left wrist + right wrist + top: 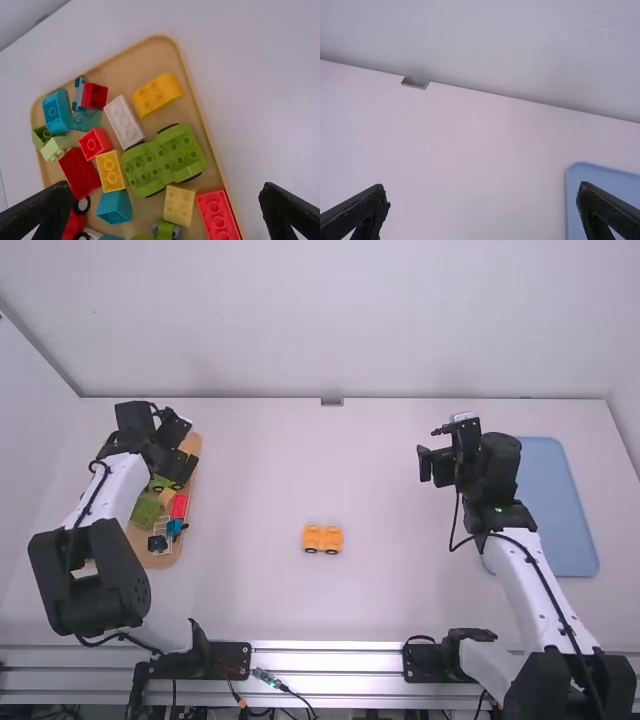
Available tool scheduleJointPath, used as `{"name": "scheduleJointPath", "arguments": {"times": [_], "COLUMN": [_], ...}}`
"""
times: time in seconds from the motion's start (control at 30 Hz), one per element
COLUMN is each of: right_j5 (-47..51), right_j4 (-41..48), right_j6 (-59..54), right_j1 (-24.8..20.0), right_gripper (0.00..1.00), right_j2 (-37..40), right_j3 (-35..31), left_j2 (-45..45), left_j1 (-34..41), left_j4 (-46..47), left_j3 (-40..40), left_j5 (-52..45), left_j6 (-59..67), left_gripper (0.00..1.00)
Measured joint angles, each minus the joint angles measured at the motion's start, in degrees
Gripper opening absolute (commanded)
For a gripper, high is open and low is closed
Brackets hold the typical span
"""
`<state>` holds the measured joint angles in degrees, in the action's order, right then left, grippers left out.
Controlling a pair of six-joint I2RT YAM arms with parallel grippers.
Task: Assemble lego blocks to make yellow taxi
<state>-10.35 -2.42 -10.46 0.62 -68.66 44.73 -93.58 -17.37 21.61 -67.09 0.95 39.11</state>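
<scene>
My left gripper (172, 455) is over the far part of the wooden tray (188, 530); the left wrist view has the left gripper (165, 207) open above the blocks. Among them lie a yellow curved block (156, 94), a white block (124, 121), a smaller yellow-orange block (111, 171) and a green wheeled piece (163, 160). A yellow-orange wheeled piece (322, 538) stands alone at mid-table. The right gripper (432, 462) is held over the table beside the blue tray; in the right wrist view the right gripper (482, 207) is open with nothing between its fingers.
The blue tray (556, 510) lies on the right side of the table. Red, teal and green blocks fill much of the wooden tray. A wall rises behind the table's far edge, with a small metal bracket (332, 401) there.
</scene>
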Motion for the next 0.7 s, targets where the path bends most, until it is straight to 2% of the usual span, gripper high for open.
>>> {"name": "scheduleJointPath", "arguments": {"times": [0.37, 0.7], "right_j5": [0.0, -0.1], "right_j4": [0.1, 0.0], "right_j6": [0.1, 0.0], "right_j1": [0.0, 2.2], "right_gripper": [0.99, 0.99], "right_j2": [0.0, 0.0], "right_j3": [0.0, 0.0], "left_j2": [-0.2, -7.7], "left_j1": [-13.9, -14.2], "left_j4": [2.9, -0.1], "left_j3": [0.0, 0.0], "left_j5": [-13.4, -17.6], "left_j6": [3.5, 6.1], "left_gripper": [0.99, 0.99]}}
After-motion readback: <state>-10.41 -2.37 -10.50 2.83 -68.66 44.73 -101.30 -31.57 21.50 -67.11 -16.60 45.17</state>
